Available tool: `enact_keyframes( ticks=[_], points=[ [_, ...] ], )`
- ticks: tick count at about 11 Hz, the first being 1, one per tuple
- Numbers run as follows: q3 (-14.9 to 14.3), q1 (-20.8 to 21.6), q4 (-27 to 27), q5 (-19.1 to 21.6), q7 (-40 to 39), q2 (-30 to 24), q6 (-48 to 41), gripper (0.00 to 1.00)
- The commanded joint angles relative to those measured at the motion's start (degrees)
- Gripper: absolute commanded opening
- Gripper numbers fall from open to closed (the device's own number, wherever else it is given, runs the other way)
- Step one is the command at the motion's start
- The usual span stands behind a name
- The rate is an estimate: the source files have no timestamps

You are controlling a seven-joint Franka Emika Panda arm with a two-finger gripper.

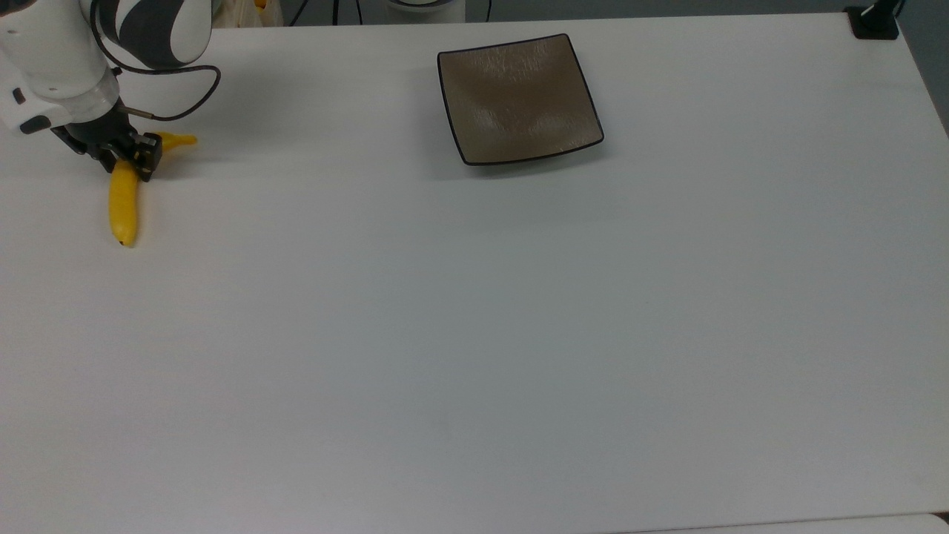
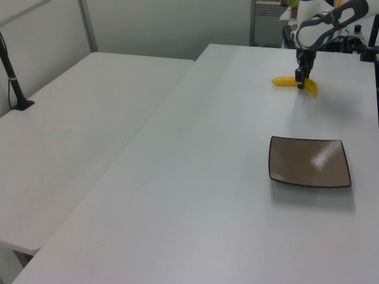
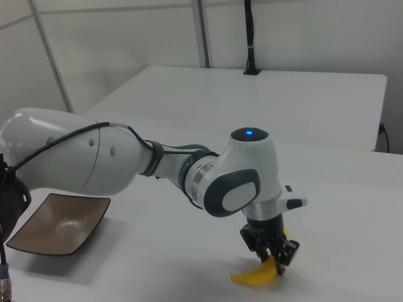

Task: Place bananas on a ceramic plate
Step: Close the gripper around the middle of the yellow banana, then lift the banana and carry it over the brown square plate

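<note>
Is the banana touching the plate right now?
Apart. The top view shows the banana lying on the table near its left edge, with bare white tabletop between it and the plate.

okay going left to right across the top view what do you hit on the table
Yellow banana, with the end effector at its upper part, → a long bare run of white table → square brown plate with a black rim → black mount at the table's far right corner.
</note>
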Motion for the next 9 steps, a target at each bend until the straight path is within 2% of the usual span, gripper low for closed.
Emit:
enact_keyframes(
  ticks=[1, 2, 3, 7, 9],
  points=[
    [0.94, -0.59, -1.22, -1.02, 0.01, -1.60, 0.66, 0.15],
    [1.03, -0.50, -1.31, -0.93, 0.10, -2.04, 0.49, 0.04],
    [1.12, -0.50, -1.31, -0.76, 0.19, -2.74, -0.30, 0.01],
    [2.69, 0.38, -0.70, -0.76, -0.60, -8.10, -10.56, 0.01],
    [2.88, 3.09, -0.61, -0.85, -0.78, -11.96, -18.03, 0.01]
  ],
)
